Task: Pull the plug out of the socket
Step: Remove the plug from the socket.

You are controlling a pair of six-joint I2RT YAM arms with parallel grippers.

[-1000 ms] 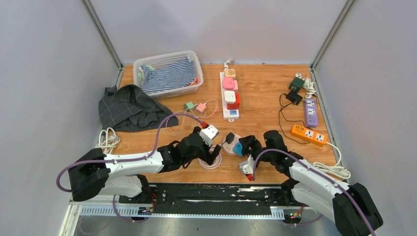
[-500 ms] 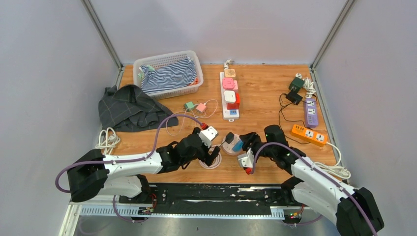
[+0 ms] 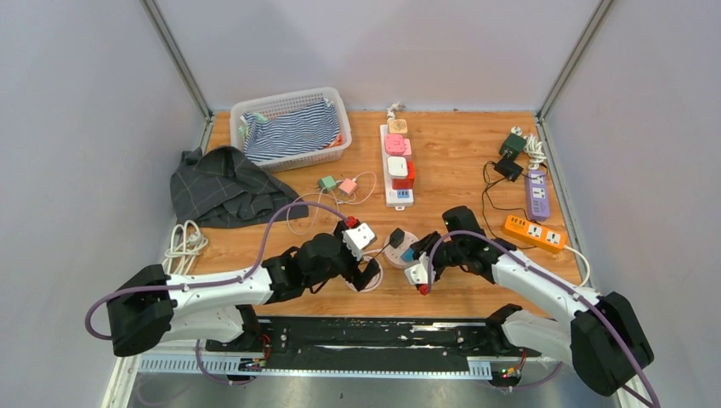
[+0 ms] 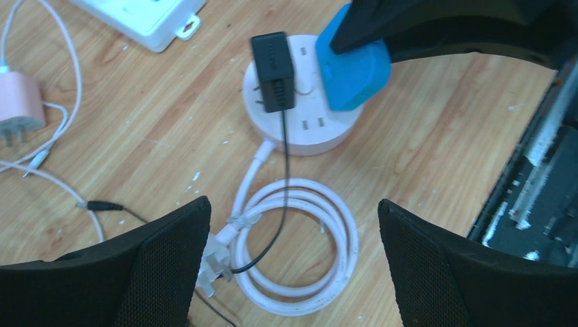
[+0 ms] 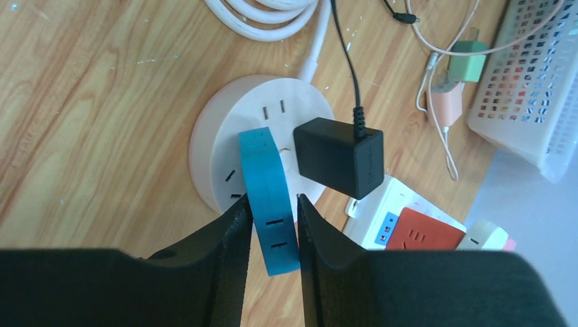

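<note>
The round socket (image 3: 396, 248) lies flat on the wooden worktop (image 3: 459, 161); all positions below refer to it.

- Blue plug (image 5: 267, 177): stands on the right part of the socket's face. Whether it is fully seated cannot be told.
- Right gripper (image 5: 272, 206): reaches in from the right of the socket. Its two fingers press against opposite flat sides of the blue plug, so it is clamped on the plug.
- Black adapter (image 4: 272, 71): plugged into the socket just beside the blue plug, on the left part of the face. Its thin black lead runs off the near-left side of the socket.
- White cord (image 4: 300, 245): leaves the socket's near-left edge and lies in a flat coil just beside the socket.
- Left gripper (image 4: 293, 208): hangs above that coil, to the near left of the socket. Its fingers stand wide apart and touch nothing.
- White power strip (image 3: 397, 166): lies beyond the socket, well apart from it.
</note>
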